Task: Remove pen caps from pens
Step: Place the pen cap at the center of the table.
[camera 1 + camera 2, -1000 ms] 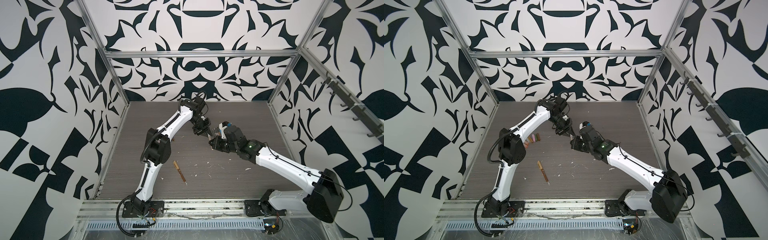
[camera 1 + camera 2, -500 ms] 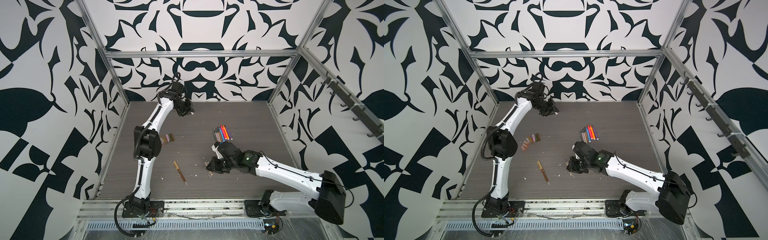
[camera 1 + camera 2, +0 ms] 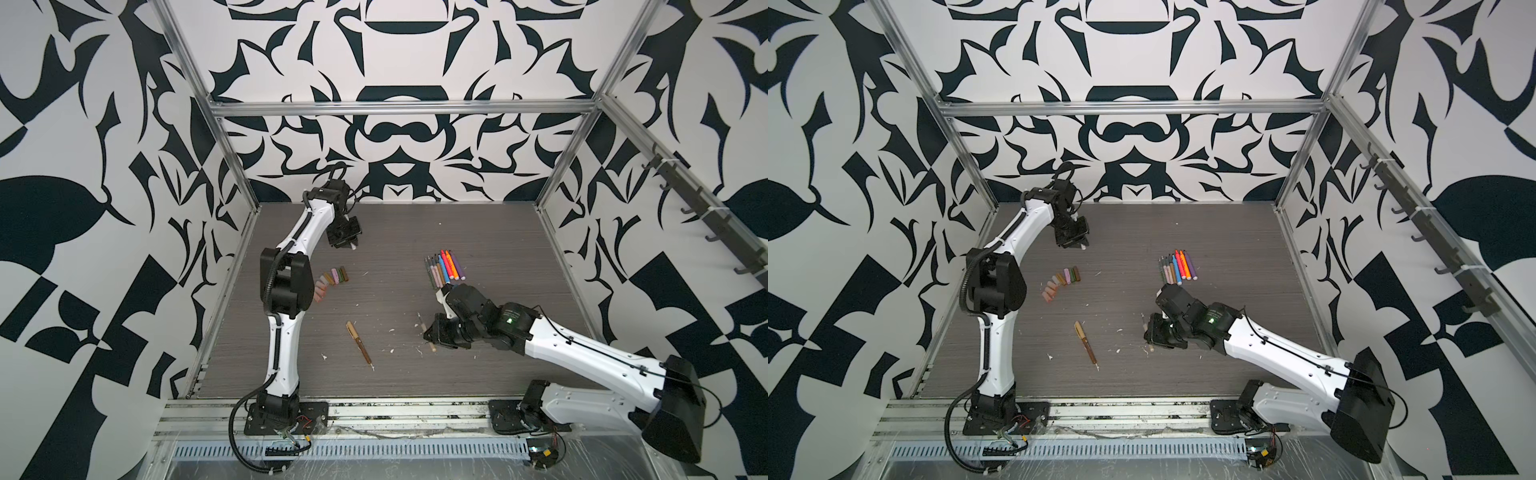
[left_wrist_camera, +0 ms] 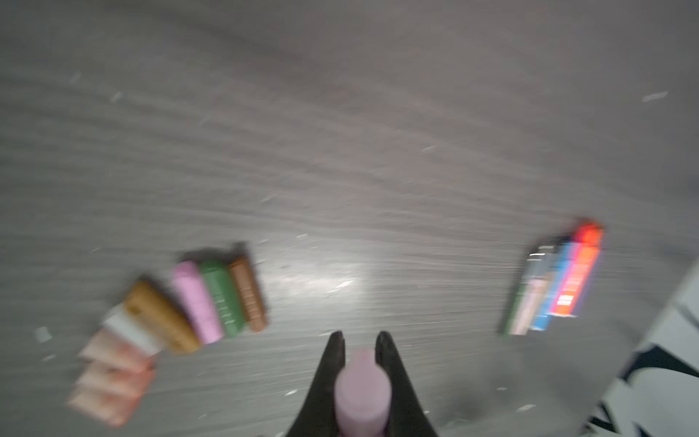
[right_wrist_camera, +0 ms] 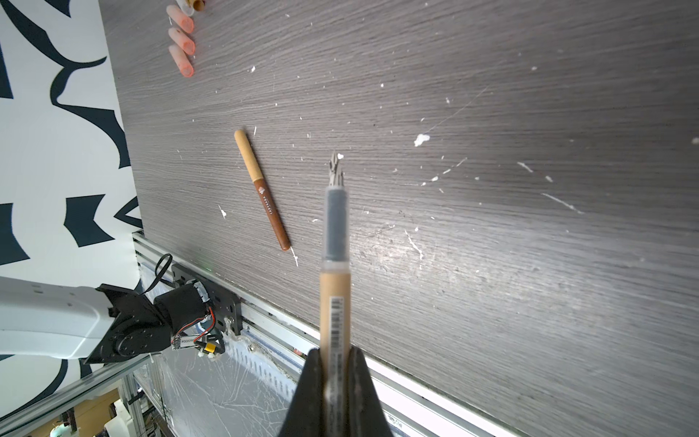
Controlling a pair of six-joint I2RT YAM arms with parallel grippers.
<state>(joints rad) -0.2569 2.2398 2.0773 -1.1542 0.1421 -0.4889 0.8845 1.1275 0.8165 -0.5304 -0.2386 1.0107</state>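
Observation:
My left gripper (image 4: 360, 336) is shut on a pale pink pen cap (image 4: 362, 389) and hovers above the back left of the table (image 3: 347, 240). A row of loose pen caps (image 3: 330, 281) (image 4: 212, 299) lies in front of it. My right gripper (image 5: 335, 352) is shut on a tan pen (image 5: 335, 265) whose grey neck and tip are bare. It sits low over the table's front right (image 3: 432, 332). Several uncapped pens (image 3: 444, 268) (image 4: 556, 283) lie side by side behind it. A brown pen with a tan cap on it (image 3: 358, 343) (image 5: 263, 189) lies front centre.
White flecks (image 3: 390, 350) dot the grey wood-grain table (image 3: 395, 232). Patterned walls and metal frame posts close in the sides and back. A metal rail (image 3: 374, 415) with both arm bases runs along the front edge.
The two grippers were together mid-table. They have since pulled apart: the left swung to the back left with the cap, and the right dropped toward the front with the pen.

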